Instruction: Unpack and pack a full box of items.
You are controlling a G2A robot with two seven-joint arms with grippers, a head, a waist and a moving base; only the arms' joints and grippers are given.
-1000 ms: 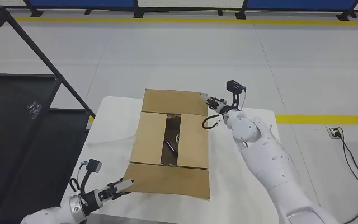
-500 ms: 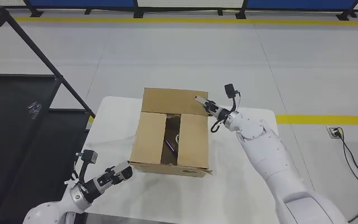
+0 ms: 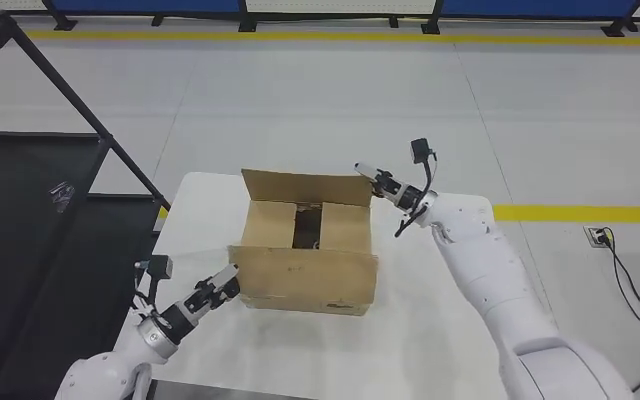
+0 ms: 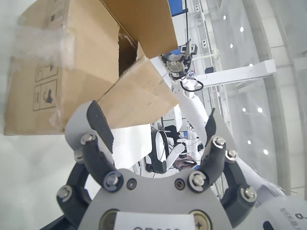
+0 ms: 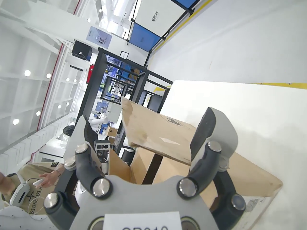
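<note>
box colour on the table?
Brown cardboard with a few black printed marks. The box shows best in the left wrist view.

White glossy shells on the right arm [image 3: 490, 270], rounded and thick, and a black cable [image 4: 190, 90] loops at its wrist. The left gripper [image 4: 152, 110] shows a grey metal plate, black linkages, silver screws, dark pads on pale fingers. The right gripper [image 5: 146, 114] matches, white label at its base.

Large robotics test hall: pale grey polished floor [image 3: 330, 100] marked with yellow tape lines [image 3: 300, 36], blue partition panels [image 3: 540, 6] along the far side, black metal frame rack [image 3: 104, 140] at left, round ceiling lights [image 5: 27, 73].
</note>
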